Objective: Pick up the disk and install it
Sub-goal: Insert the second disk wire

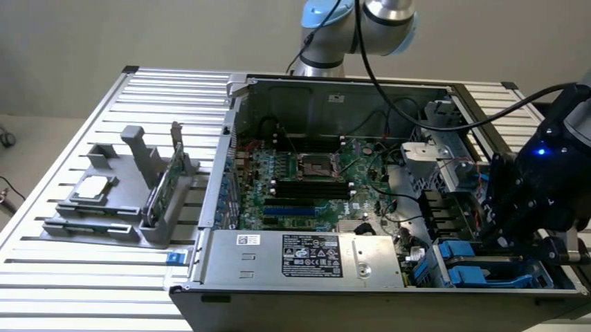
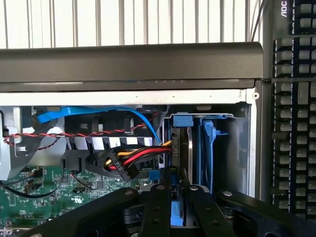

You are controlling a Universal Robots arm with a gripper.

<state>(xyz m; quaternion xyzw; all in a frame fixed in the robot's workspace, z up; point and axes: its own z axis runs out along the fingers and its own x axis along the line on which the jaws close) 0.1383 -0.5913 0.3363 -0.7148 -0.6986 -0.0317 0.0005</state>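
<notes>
The open computer case (image 1: 369, 200) lies on the slatted table (image 1: 83, 290). A parts stand (image 1: 124, 200) sits on the table at the exterior view's left of it. The gripper (image 1: 517, 228) hangs over the case's right-hand bays, closed on the upright disk (image 2: 178, 173), which stands in a bay. A keyboard (image 2: 296, 108) lies just outside the case wall.

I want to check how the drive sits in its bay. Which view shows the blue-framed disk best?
The wrist view: the silver disk in its blue plastic carrier stands edge-on in the bay, just beyond the black gripper. The exterior view gives just blue carrier parts at the case's corner, below the gripper.
</notes>
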